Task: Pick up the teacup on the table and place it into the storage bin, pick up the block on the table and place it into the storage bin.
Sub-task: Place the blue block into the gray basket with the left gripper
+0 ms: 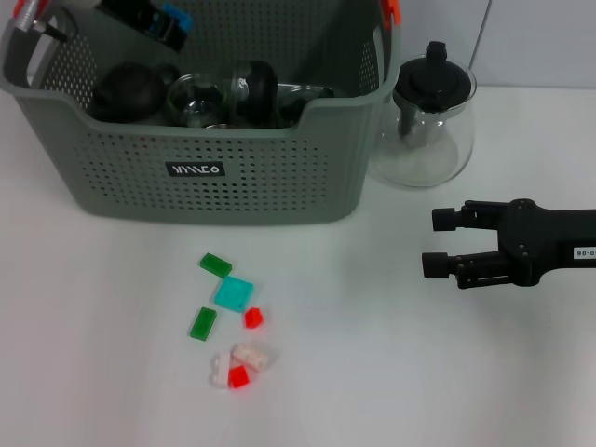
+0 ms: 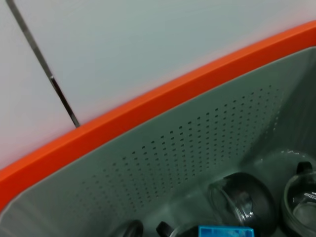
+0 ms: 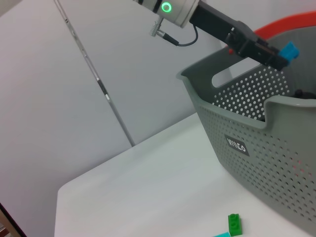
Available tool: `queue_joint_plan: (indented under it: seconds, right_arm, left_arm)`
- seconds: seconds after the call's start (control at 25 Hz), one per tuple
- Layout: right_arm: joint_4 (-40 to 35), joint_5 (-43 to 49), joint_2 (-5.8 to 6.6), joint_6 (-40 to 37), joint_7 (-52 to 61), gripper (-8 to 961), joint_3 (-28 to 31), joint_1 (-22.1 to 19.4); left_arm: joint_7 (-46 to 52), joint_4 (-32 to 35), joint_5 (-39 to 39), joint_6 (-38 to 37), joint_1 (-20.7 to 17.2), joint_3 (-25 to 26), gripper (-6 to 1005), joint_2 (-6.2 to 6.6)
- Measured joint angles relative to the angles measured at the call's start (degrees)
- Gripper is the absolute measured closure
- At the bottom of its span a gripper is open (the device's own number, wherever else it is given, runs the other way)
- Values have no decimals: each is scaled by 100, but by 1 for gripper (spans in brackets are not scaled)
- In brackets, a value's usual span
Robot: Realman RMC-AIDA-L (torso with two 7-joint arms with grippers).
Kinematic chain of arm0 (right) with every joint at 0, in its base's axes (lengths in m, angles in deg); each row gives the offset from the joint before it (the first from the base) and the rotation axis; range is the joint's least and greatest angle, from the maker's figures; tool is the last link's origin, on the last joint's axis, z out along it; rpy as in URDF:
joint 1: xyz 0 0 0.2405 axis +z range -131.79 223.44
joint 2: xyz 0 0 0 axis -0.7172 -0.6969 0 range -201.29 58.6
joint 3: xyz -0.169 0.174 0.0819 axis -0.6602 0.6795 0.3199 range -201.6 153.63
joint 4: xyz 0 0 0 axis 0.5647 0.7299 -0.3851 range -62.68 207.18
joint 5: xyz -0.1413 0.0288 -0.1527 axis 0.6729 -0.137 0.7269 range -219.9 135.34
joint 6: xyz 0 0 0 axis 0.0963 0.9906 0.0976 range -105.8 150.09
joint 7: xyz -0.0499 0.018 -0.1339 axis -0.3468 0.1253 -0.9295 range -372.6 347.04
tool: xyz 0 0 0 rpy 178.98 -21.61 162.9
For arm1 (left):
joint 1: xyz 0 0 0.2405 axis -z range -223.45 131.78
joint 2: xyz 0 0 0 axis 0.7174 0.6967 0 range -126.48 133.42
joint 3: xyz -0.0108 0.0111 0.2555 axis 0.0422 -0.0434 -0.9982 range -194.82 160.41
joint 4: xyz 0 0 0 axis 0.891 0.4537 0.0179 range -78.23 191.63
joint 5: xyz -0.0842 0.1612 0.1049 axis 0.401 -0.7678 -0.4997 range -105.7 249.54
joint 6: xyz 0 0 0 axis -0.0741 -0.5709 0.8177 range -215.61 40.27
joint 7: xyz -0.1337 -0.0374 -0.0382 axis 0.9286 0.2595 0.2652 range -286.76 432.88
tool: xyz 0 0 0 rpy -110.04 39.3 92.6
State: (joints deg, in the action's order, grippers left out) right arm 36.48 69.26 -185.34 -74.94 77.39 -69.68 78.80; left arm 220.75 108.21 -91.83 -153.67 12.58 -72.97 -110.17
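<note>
The grey-green storage bin (image 1: 233, 177) stands at the back left of the table. Inside it lie a glass teacup (image 1: 197, 101) and dark round vessels. My left gripper (image 1: 160, 23) hangs over the bin's interior, shut on a blue block (image 1: 175, 19); the right wrist view shows the same block (image 3: 289, 50) at the tip of that arm, above the bin (image 3: 256, 148). In the left wrist view the blue block (image 2: 225, 231) sits over glass cups (image 2: 242, 202) on the bin floor. My right gripper (image 1: 436, 242) is open, well above the table at the right, holding nothing.
Several small blocks lie in front of the bin: green (image 1: 215, 264), cyan (image 1: 233, 293), green (image 1: 203, 323), red (image 1: 253, 318), white (image 1: 251, 355), red (image 1: 238, 376). A glass teapot with a black lid (image 1: 424, 121) stands right of the bin.
</note>
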Motion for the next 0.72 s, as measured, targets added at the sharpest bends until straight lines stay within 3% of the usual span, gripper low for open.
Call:
queue_joint_plan:
  seconds: [0.36, 0.72]
  right_arm:
    - [0, 0, 0, -4, 1, 9, -2, -20]
    - [0, 0, 0, -4, 1, 9, 0, -11]
  left_arm:
    - [-23, 168, -1, -378, -81, -57, 594, -6]
    - [-71, 315, -7, -430, -195, -517, 587, -84]
